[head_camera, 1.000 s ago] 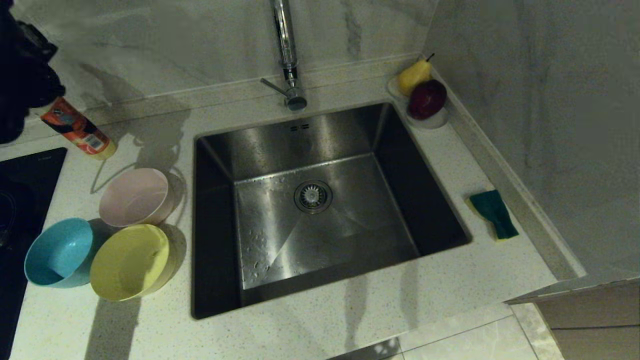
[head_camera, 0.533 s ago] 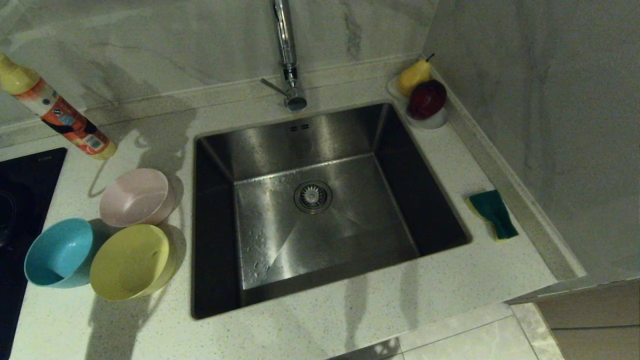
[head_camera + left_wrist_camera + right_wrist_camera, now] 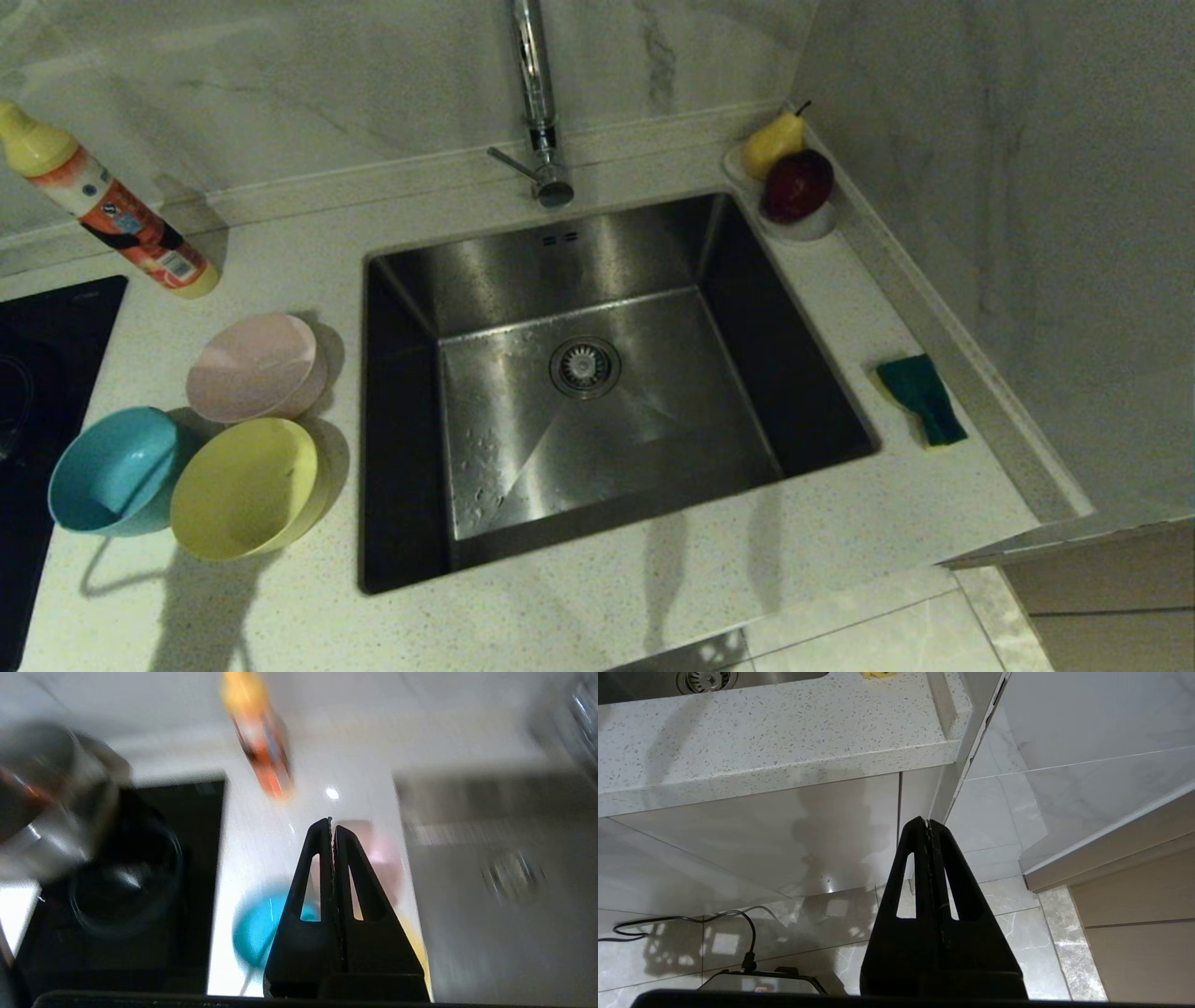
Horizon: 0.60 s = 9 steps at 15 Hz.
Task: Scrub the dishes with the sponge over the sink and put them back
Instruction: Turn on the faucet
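Left arm gone from the surface's far-left corner since earlier; left tool (image 3: 332, 823) clenched empty, its view blurred. Right tool (image 3: 928, 823) clenched, parked below surface (image 3: 579, 607) edge.

Neither arm is showing in the head view. The left gripper (image 3: 332, 823) is appearing only in the left wrist view, where its two black fingers (image 3: 315, 872) are pressing flat against each other from base to tip, with nothing lying between them. It is pointing forward and downward over the worktop, and everything beyond it is smearing in that view. The right gripper (image 3: 928, 823) is showing only in the right wrist view, hanging low in front of the cabinet, below the counter edge, and pointing toward the floor. Its fingers (image 3: 910, 872) are likewise meeting along their whole length and gripping nothing.
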Tool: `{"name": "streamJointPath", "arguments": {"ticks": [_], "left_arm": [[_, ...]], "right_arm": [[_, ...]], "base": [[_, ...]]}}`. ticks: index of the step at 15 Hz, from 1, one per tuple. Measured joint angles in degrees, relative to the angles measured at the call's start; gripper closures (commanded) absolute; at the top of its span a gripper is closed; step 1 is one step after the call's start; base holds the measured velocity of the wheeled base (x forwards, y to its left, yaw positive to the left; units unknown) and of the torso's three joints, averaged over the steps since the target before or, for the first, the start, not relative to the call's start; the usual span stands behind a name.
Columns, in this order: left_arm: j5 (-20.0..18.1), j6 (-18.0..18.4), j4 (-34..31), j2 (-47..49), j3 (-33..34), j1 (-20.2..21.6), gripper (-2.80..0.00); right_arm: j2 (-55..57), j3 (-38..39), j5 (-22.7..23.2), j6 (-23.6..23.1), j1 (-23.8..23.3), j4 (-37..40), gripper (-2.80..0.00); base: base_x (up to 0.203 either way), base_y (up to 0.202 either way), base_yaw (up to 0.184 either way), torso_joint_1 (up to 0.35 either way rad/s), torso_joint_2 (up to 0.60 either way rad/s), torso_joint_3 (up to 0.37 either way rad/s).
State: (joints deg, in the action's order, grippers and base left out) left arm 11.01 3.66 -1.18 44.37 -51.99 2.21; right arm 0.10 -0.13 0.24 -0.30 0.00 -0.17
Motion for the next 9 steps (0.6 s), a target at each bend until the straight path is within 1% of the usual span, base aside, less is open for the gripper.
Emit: {"name": "streamJointPath", "arguments": {"ticks": [2, 4, 6, 8, 9], "left_arm": [[-1.8, 0.7, -0.6, -11.1, 11.2, -1.1, 0.00], [-2.7, 1.0, -1.1, -22.7, 22.8, -1.8, 0.00], [-3.0, 1.3, -1.5, -31.9, 33.5, -2.2, 0.00], [-3.0, 1.2, -0.2, -38.7, 42.8, -2.4, 0.00], [-3.2, 0.3, 1.5, -40.8, 46.6, -2.5, 0.00]], "right_arm": [[0.0, 0.0, 0.0, 0.0, 0.0, 0.0, 0.00], [0.0, 0.0, 0.0, 0.0, 0.0, 0.0, 0.00], [0.0, 0.0, 0.0, 0.0, 0.0, 0.0, 0.00], [0.0, 0.0, 0.0, 0.0, 0.0, 0.0, 0.00], [0.0, 0.0, 0.0, 0.1, 0.0, 0.0, 0.00]], "base": [[0.000, 0.000, 0.000, 0.000, 0.00, 0.000], [0.000, 0.000, 0.000, 0.000, 0.00, 0.000], [0.000, 0.000, 0.000, 0.000, 0.00, 0.000], [0.000, 0.000, 0.000, 0.000, 0.00, 0.000], [0.000, 0.000, 0.000, 0.000, 0.00, 0.000]]}}
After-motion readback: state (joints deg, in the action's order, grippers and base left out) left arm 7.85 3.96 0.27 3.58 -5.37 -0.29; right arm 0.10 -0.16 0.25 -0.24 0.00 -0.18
